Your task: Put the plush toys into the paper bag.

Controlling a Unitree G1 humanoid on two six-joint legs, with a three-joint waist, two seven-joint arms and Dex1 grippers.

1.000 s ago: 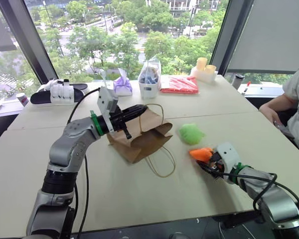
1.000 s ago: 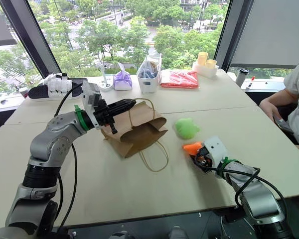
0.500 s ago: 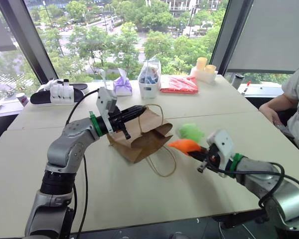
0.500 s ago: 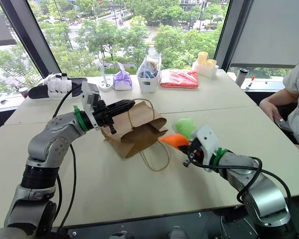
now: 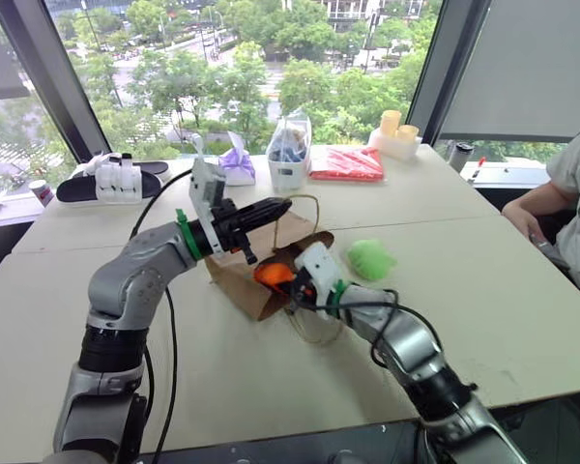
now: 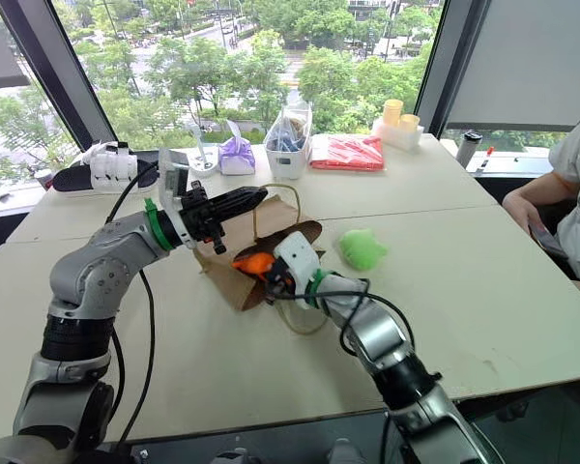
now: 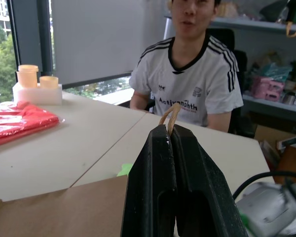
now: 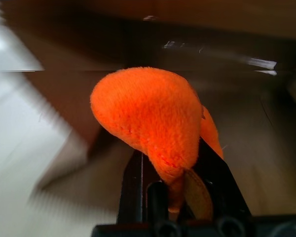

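The right hand is clamped on the orange plush toy at the paper bag's open mouth; how far inside is hard to judge. The left hand is pinched shut on one cord handle, lifting the bag's upper side. The green plush toy lies on the table just beside the bag: two toys, one bag.

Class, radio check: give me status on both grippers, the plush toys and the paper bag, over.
Left gripper shut on the cord handle, holding the paper bag open. Right gripper shut on the orange plush, at the bag's mouth. Green plush on the table. Nothing in the way.
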